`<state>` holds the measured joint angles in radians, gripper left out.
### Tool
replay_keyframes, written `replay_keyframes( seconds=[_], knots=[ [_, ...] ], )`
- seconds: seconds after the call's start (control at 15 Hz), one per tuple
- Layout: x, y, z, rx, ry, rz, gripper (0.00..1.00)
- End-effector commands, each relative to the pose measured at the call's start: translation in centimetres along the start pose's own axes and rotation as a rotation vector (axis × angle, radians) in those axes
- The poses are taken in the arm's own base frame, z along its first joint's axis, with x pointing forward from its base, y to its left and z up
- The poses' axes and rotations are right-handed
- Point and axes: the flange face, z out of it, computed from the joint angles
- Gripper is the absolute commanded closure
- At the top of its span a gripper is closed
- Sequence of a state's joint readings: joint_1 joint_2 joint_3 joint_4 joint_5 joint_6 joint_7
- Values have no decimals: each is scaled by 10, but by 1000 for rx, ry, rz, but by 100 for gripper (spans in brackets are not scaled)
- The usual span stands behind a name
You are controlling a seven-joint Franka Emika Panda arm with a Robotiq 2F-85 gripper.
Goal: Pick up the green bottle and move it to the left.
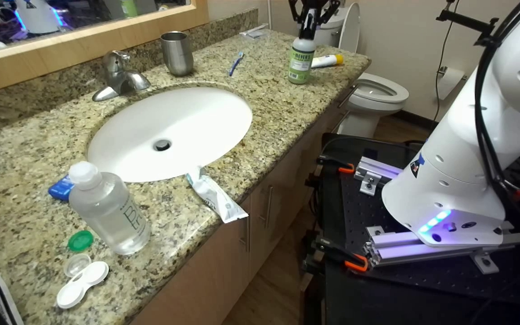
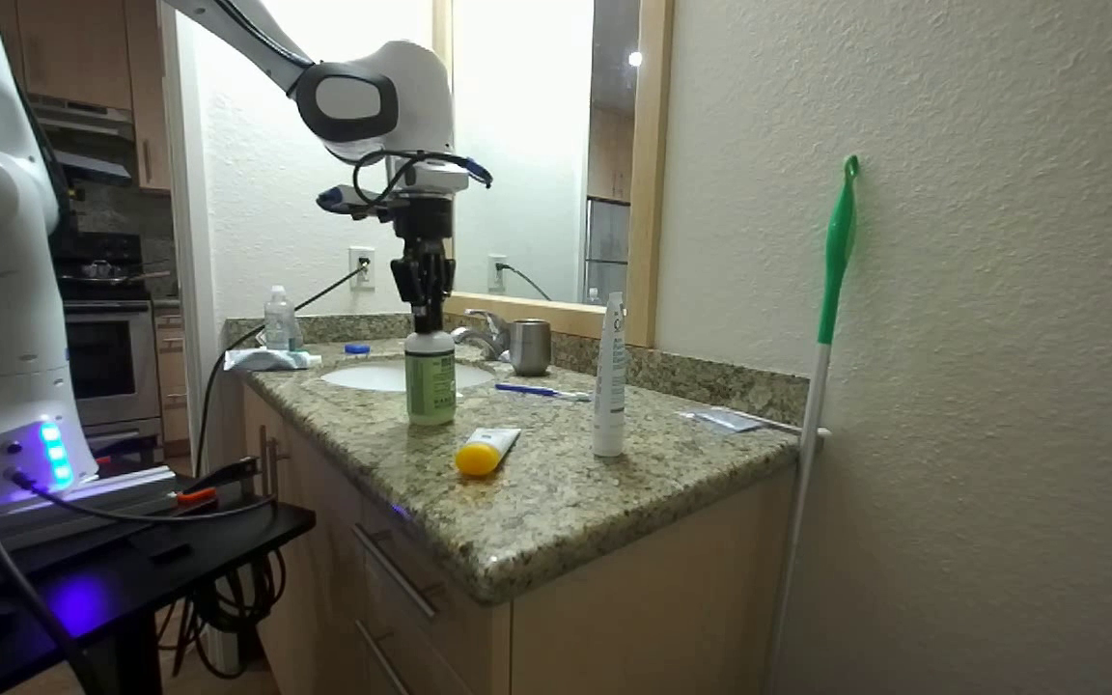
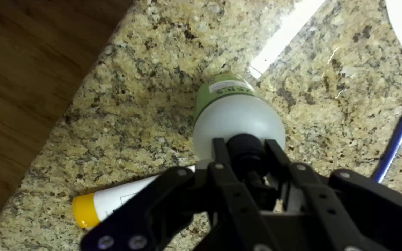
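Tan speckled granite countertop [image 1: 278,106], oval white sink [image 1: 210,115], pale wall [image 2: 981,338].
Black gripper [image 3: 245,143] clamped on the black top [image 3: 247,151] of a green-labelled bottle [image 1: 300,63].

I'm seeing the Meyer's bottle [image 1: 301,63] in soft green under milky white, my hand [image 3: 246,145] mostly black. The granite worktop [image 1: 278,108] shows up speckled, tan and brown and grey. That tube [image 1: 325,61] is white, yellow-capped; the toothbrush [image 1: 235,64], blue with white; the tumbler [image 1: 178,54], steel grey. The sink bowl [image 1: 197,131] is plain white, and my white arm [image 1: 449,158] glows blue at the base.
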<state>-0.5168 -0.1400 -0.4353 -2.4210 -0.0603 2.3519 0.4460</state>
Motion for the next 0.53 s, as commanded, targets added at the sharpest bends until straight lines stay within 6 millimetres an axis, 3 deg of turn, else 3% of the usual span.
replay_keyframes(
  seconds=[0.0, 0.2, 0.33, 0.47],
  knots=[
    [4, 3, -2, 18, 38, -17, 92],
    [-2, -5, -24, 57, 62, -60, 92],
    [-31, -17, -68, 118, 59, -173, 92],
    [-51, -32, -98, 137, 69, -272, 92]
  ],
)
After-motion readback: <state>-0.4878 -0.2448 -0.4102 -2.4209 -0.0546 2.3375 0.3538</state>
